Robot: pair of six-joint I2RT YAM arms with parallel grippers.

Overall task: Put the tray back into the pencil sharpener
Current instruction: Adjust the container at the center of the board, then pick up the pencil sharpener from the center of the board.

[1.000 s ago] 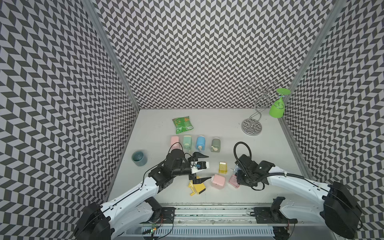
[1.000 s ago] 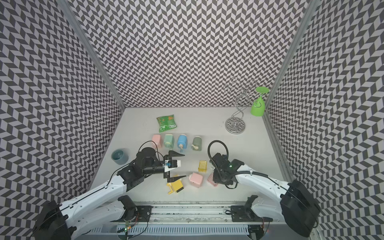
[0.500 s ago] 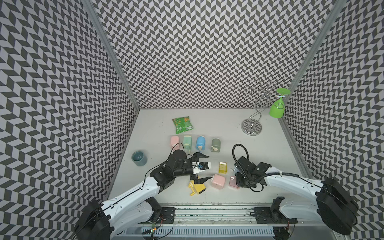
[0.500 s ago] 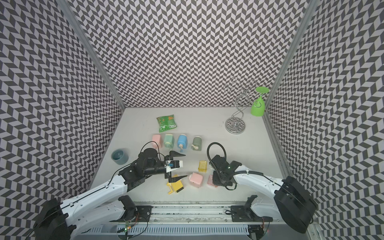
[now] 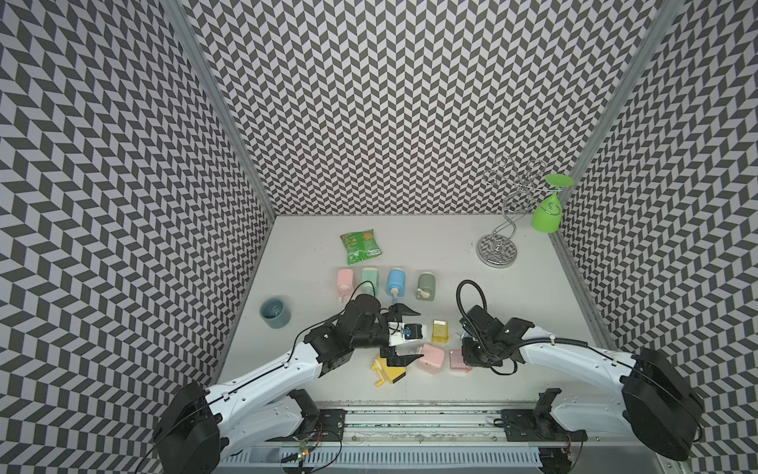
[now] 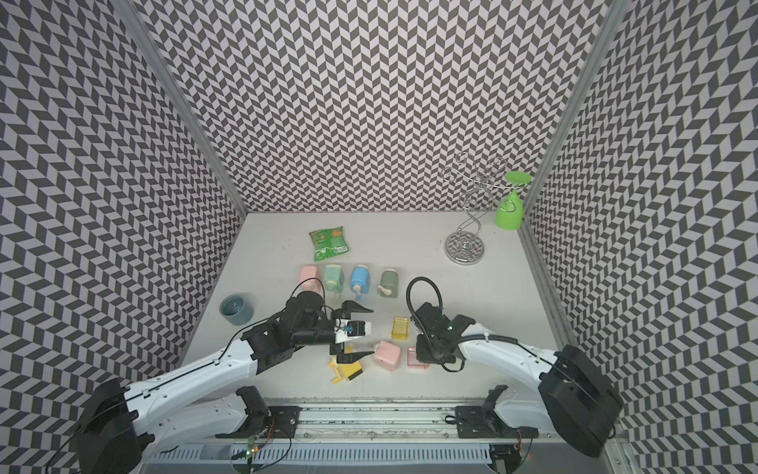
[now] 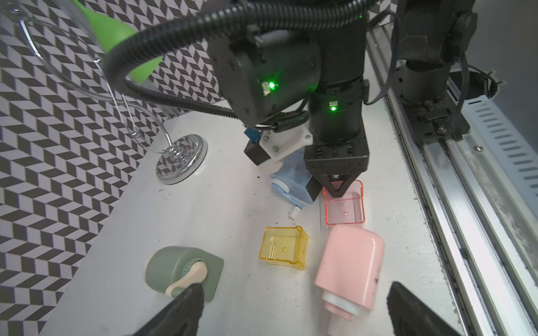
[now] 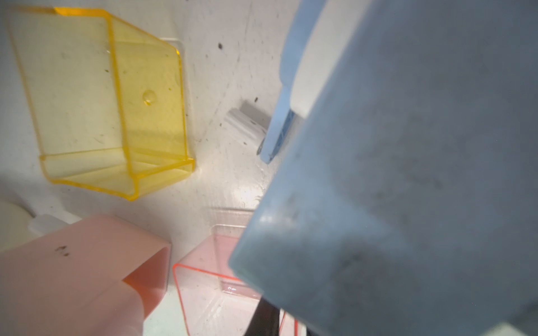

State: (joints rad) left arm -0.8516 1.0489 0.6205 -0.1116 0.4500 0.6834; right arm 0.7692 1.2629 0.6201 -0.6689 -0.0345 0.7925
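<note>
Pink tray (image 5: 456,363), lower centre from above, now looks pinched by the just-lowered right gripper (image 7: 337,190), ready for lifting; left gripper (image 5: 419,335) gapes.

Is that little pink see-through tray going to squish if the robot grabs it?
Probably stiff, not squishy: the pink tray has thin, clear walls holding sharp corners. Likely light, being hollow and empty. It may slide on the smooth table.

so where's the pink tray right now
In a top view the pink tray lies toward the front, just right of the pink sharpener, under the right gripper.
</note>
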